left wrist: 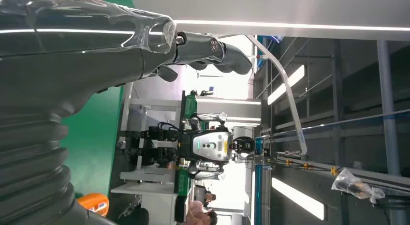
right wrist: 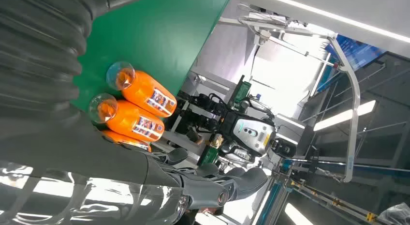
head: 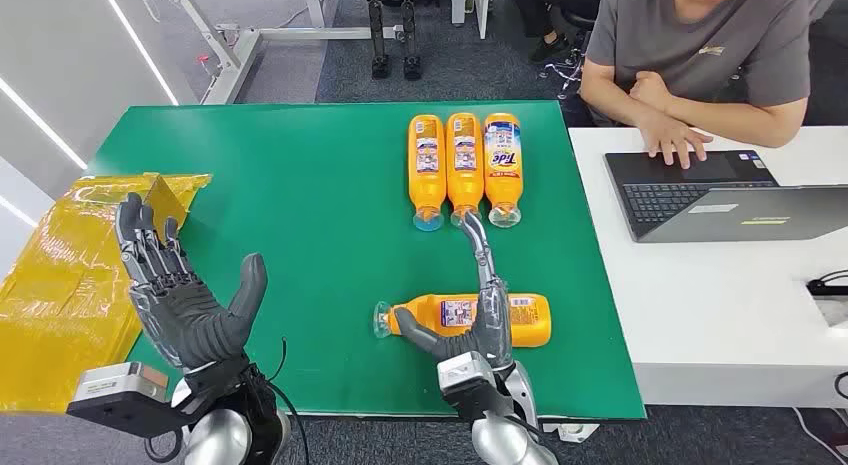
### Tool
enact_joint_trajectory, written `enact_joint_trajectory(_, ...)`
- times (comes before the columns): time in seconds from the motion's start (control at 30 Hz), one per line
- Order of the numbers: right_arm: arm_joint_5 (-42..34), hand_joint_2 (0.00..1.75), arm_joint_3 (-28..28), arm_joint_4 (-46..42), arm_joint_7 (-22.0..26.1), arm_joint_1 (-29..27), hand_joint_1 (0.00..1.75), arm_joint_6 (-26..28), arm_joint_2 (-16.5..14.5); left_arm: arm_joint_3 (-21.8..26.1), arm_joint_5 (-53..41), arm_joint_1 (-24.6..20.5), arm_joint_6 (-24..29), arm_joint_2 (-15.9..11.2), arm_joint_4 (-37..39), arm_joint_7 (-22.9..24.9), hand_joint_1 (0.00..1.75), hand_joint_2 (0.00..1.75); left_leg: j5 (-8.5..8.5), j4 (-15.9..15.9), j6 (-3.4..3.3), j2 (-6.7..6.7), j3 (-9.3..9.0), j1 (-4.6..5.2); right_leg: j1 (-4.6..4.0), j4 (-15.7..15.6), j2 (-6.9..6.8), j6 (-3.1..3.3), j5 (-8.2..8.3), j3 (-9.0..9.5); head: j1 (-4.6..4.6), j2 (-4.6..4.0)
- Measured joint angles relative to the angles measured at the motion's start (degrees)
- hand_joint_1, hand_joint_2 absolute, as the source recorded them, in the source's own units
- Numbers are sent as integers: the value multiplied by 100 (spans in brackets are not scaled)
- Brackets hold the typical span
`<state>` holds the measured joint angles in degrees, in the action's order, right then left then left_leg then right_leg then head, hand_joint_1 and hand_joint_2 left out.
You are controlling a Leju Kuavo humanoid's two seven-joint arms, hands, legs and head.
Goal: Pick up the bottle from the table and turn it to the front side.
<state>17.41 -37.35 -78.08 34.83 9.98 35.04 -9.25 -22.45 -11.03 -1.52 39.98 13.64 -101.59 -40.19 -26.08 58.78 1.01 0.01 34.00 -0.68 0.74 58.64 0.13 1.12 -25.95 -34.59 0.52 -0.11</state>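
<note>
Your left hand (head: 190, 295) is nearest, raised palm-up over the near-left of the green desk (head: 300, 185), fingers spread wide and holding nothing, seemingly parked clear while the other hand works. On the white desk (head: 720, 305) to the right, a person types at a laptop (head: 700, 190). Yellow plastic sheeting (head: 60, 285) drapes the left edge. Three orange bottles (head: 465, 165) lie side by side at the far edge, apparently finished. Your right hand (head: 480, 320) lies over the bottle (head: 465, 320) lying near the front edge, thumb and fingers extended; a firm grip isn't plain.
</note>
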Motion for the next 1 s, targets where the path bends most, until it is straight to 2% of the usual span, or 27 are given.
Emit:
enact_joint_trajectory(0.2, 308, 175, 2, 10, -89, 30, 0, 170, 6, 0, 184, -126, -1, -2, 23, 0, 0, 175, 0, 0, 0, 0, 0, 0, 0, 0, 1, 0, 0, -1, 0, 0)
enact_joint_trajectory(0.3, 1146, 175, 19, 10, -699, 131, 0, 17, 77, -1, 272, -267, -4, -2, 103, 0, 0, 175, 0, 0, 0, 0, -1, 0, 0, 0, 2, 0, 1, 0, -1, 0)
enact_joint_trajectory(0.43, 2681, 175, 54, 38, -1889, 388, 0, -946, 311, -12, 371, -389, -4, -9, 157, 0, 0, 175, 1, 3, 0, 0, -1, 0, 1, 0, 2, -2, 4, 0, -1, 0)
enact_joint_trajectory(0.57, 3499, 175, 81, 188, -2500, 732, 0, -2036, 564, -30, 427, -423, -4, -33, 164, 0, 0, 175, 1, 5, -1, 0, 0, 1, 1, 0, 3, -3, 5, 0, -1, 0)
enact_joint_trajectory(0.73, 3882, 175, 47, 625, -2671, 1249, 0, -3001, 875, -76, 492, -429, -4, -92, 164, 0, 0, 175, 1, 6, -1, -1, 1, 1, 1, 0, 1, -3, 5, 0, -1, 0)
enact_joint_trajectory(0.9, 3995, 175, -120, 1034, -2685, 1607, 0, -3445, 1160, -156, 618, -443, -4, -149, 164, 0, 0, 175, 1, 8, -1, -1, 1, 1, 2, 0, 2, -3, 5, 0, -1, 0)
enact_joint_trajectory(1.0, 4003, 175, -202, 1164, -2697, 1718, 0, -3520, 1280, -176, 653, -460, -4, -178, 164, 0, 0, 175, 1, 8, -1, -1, 1, 1, 2, -1, 2, -3, 5, -1, 0, 0)
